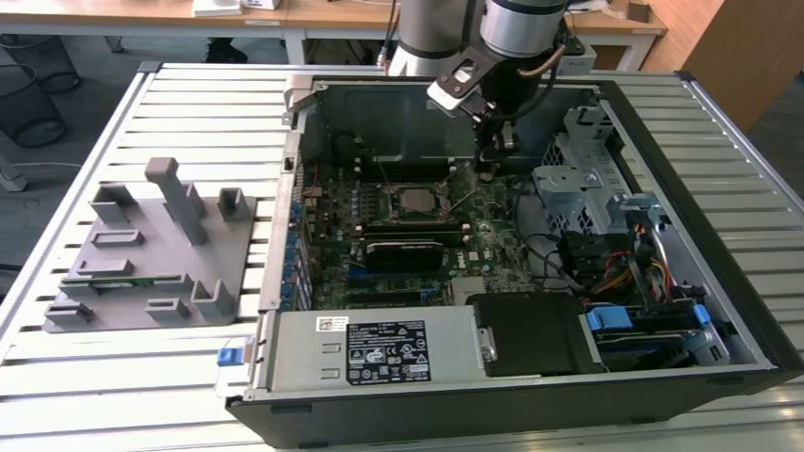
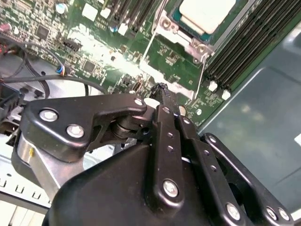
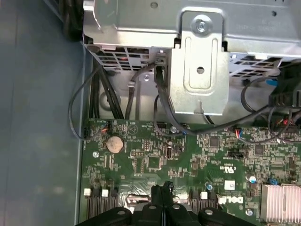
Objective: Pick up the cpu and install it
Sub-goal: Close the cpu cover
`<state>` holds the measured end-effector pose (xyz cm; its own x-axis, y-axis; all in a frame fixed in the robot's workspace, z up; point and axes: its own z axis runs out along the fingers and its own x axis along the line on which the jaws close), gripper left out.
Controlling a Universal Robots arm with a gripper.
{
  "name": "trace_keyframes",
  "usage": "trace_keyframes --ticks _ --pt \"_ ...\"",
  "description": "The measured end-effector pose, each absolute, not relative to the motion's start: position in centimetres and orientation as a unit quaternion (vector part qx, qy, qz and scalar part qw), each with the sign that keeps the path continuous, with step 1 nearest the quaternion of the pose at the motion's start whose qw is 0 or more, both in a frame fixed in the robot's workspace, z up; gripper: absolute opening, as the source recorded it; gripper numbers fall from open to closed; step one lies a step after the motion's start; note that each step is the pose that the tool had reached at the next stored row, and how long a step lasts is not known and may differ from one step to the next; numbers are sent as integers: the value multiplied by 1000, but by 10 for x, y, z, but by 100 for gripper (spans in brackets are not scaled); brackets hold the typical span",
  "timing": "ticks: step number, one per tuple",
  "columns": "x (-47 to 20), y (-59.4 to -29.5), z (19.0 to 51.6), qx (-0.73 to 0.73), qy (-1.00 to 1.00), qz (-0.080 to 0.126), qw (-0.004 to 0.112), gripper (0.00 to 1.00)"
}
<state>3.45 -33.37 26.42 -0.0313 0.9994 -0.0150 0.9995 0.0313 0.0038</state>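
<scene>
The cpu (image 1: pixel 411 198) is a silver-topped square lying in the socket of the green motherboard (image 1: pixel 484 250) inside the open computer case. In the second wrist view its pale top (image 2: pixel 207 13) sits inside the metal socket frame, with thin wire levers beside it. My gripper (image 1: pixel 498 149) hangs over the board to the exterior view's right of the socket, a short way from the chip. Its black fingertips (image 2: pixel 162 92) are pressed together with nothing between them, and they also show above the board in the first wrist view (image 3: pixel 162 190).
A grey fixture plate with upright posts (image 1: pixel 151 254) stands on the slatted table at the exterior view's left. Inside the case are a metal drive cage (image 1: pixel 578 179), loose cables (image 3: pixel 160 103), a labelled metal box (image 1: pixel 364 348) and a black block (image 1: pixel 534 334).
</scene>
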Motion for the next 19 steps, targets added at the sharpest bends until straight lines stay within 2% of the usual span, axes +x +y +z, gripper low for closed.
trace_keyframes --ticks 19 --pt "47 -331 248 696 718 -9 2 11"
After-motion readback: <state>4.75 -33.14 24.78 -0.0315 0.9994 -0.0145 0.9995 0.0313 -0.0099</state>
